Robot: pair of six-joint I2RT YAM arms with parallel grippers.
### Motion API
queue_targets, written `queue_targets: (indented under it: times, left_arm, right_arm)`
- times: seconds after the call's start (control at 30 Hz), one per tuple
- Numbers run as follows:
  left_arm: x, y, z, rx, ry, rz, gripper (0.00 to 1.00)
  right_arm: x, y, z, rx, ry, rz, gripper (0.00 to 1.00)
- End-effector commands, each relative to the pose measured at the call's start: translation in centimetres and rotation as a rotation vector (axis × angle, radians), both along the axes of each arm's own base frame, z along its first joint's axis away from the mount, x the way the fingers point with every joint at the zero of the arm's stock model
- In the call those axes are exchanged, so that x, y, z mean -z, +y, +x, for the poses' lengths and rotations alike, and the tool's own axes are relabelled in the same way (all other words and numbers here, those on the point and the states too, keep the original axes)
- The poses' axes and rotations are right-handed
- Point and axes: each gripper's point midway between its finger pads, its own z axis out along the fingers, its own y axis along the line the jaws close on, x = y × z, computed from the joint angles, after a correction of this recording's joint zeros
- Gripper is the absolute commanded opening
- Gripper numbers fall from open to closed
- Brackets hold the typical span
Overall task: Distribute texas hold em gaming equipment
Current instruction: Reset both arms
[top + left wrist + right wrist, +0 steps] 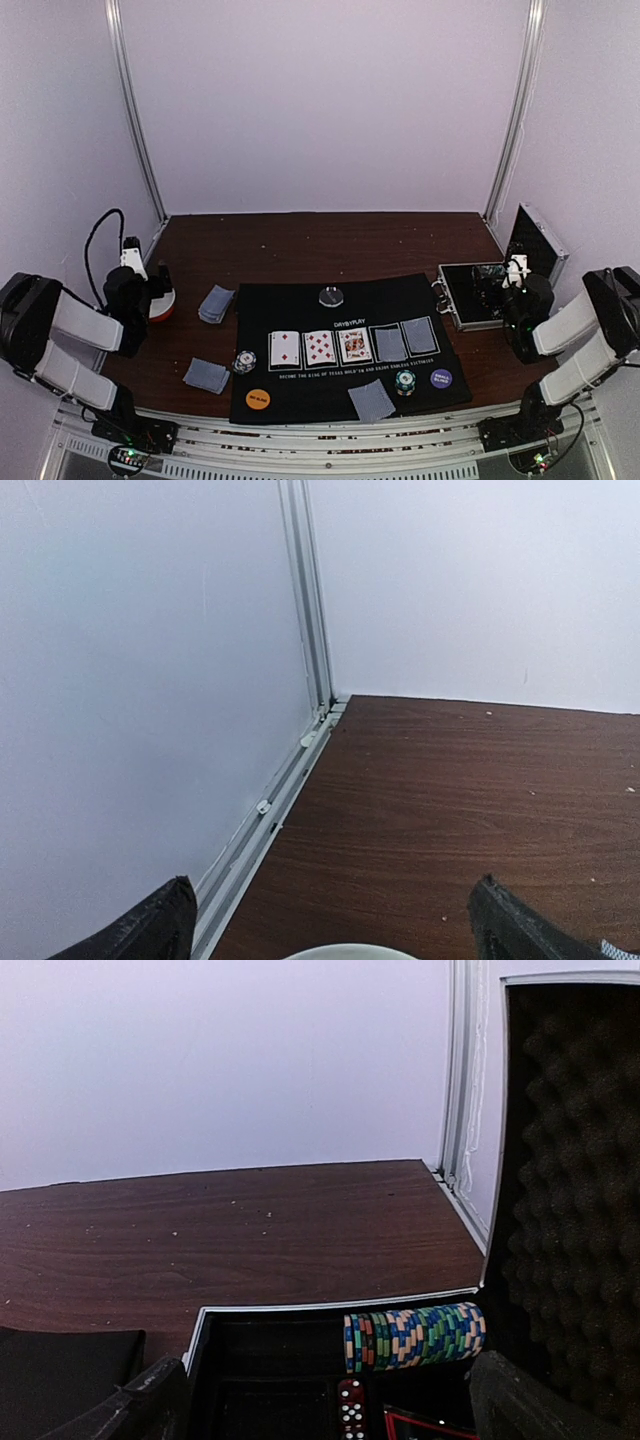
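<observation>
5 cards are laid in a row across the middle of the black mat (pixel 290 305): 3 face-up cards (pixel 320 347) toward its left and 2 face-down cards (pixel 404 340) toward its right. A clear round disc (pixel 331 296) is seen on the mat's far half, an orange disc (pixel 258 398) at its near left corner and a purple disc (pixel 441 378) by its near right corner. A left chip stack (pixel 244 361) is set at the mat's left edge, and a right chip stack (pixel 404 382) on the mat just left of the purple disc. A near card pile (pixel 371 400) is laid face down on the mat's near edge. 2 more are found off the mat to its left: a far card pile (pixel 216 303) and a side card pile (pixel 207 375).

A silver case (pixel 447 295) is placed just right of the mat, with its lid (pixel 537 245) raised. Inside it, a row of chips (pixel 415 1336) is laid on its side, with red dice (pixel 350 1410) beside it.

The right gripper (pixel 515 268) is held over the case, its fingers (pixel 520 1405) spread wide with nothing gripped. The left gripper (pixel 160 275) is held well left of the mat over a white bowl (pixel 163 305), its fingers (pixel 150 930) likewise parted and empty.
</observation>
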Motion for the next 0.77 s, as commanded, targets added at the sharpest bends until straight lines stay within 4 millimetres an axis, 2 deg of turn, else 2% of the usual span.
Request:
queue_targets:
  times: [0.0,0.03,0.1,0.13,0.17,0.2,0.73]
  left_arm:
    - [-1.6,-1.5,-0.8,0.116,-0.156,0.073,0.98]
    - [-2.0,-1.6,-0.8,0.124,-0.19,0.089,0.98]
    - [-0.8,-2.1,0.4,0.151,-0.109,0.077,0.98]
    - [-0.5,-2.3,0.8,0.162,-0.09,0.088,0.99]
    - [-1.0,-2.8,1.6,0.187,-0.101,0.099,0.98]
    - [-0.8,-2.9,2.0,0.193,-0.083,0.094,0.98]
    - [-1.0,-2.8,1.9,0.195,-0.094,0.096,0.98]
  right_arm:
    - [-1.5,1.6,0.4,-0.101,-0.114,-0.013,1.0]
    - [-0.9,1.2,0.7,-0.08,-0.078,-0.013,1.0]
    - [0.1,1.0,2.0,-0.065,-0.005,-0.006,1.0]
    - [-0.1,0.7,2.1,-0.047,-0.018,0.007,1.0]
    - [-0.6,0.4,2.2,-0.034,-0.037,0.01,1.0]
    - [-0.3,0.4,2.2,-0.032,-0.02,0.007,1.0]
    - [-0.3,0.3,2.2,-0.028,-0.024,0.006,1.0]
